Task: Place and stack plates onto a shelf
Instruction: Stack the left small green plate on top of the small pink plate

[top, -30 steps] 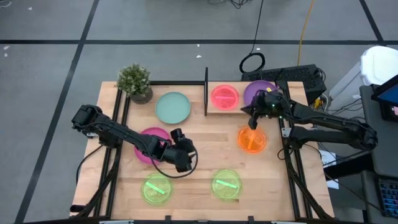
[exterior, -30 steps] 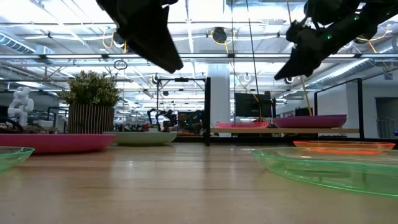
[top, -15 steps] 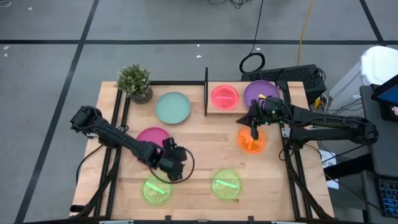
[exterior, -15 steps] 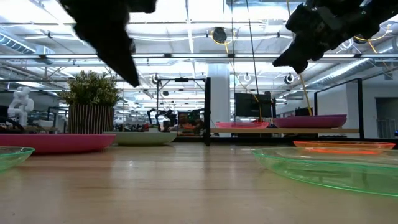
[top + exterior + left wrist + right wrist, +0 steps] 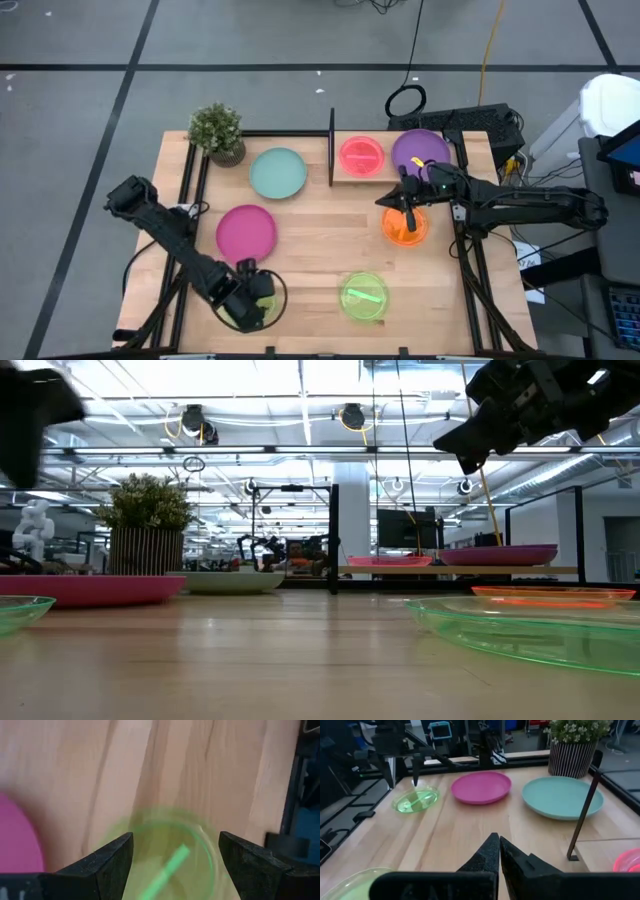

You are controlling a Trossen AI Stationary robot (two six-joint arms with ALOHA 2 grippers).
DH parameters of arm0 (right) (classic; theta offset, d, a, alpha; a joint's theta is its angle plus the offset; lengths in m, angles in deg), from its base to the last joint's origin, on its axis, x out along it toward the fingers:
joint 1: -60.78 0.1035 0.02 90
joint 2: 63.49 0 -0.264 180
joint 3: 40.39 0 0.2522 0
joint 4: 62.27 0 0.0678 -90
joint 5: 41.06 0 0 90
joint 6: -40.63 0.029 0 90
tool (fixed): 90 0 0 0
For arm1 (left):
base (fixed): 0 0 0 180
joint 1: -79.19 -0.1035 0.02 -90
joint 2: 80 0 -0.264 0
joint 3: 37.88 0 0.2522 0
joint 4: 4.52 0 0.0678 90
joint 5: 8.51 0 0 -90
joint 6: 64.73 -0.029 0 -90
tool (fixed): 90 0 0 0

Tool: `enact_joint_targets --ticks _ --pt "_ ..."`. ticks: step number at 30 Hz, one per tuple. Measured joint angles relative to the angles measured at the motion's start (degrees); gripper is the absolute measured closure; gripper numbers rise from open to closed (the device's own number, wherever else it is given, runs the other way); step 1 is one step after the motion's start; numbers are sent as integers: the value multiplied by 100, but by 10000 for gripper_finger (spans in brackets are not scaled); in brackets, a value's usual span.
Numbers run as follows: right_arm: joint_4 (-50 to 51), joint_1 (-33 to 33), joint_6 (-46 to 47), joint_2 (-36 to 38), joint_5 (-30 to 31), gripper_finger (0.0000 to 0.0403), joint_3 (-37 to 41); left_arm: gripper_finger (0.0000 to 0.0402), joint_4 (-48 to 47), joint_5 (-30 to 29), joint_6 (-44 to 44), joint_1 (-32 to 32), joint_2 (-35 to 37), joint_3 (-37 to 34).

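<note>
The shelf (image 5: 345, 178), with its black upright panel (image 5: 331, 148), stands at the far middle. A pink plate (image 5: 361, 155) and a purple plate (image 5: 418, 150) rest flat on it. Flat on the table lie a teal plate (image 5: 278, 172), a magenta plate (image 5: 246, 232), an orange plate (image 5: 404, 225) and two green plates (image 5: 364, 296) (image 5: 165, 862). My left gripper (image 5: 250, 297) (image 5: 175, 855) hangs open over the near-left green plate, a finger on either side, apart from it. My right gripper (image 5: 386, 200) (image 5: 499, 851) is shut in the air above the orange plate's far-left rim.
A potted plant (image 5: 216, 131) stands at the far left corner beside the teal plate. Black frame rails (image 5: 190, 175) run along the table's left and right sides. Bare wood shows in the table's middle (image 5: 320, 235).
My left gripper has swung from the table's middle toward the near left corner, turning as it went, and now hangs over the near-left green plate; the magenta plate is uncovered. My right gripper has tipped up from pointing down toward level, staying near the orange plate.
</note>
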Motion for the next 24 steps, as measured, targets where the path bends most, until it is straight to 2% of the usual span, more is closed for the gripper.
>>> enact_joint_targets --ticks 7,18,24 --pt "-2 0 -167 0 11 403 2 109 -842 416 1534 538 0 0" --pt "-1 0 -210 0 16 403 2 199 -1686 538 3202 1128 0 0" --pt "-19 0 39 0 14 403 2 215 -1763 541 4557 1368 0 0"
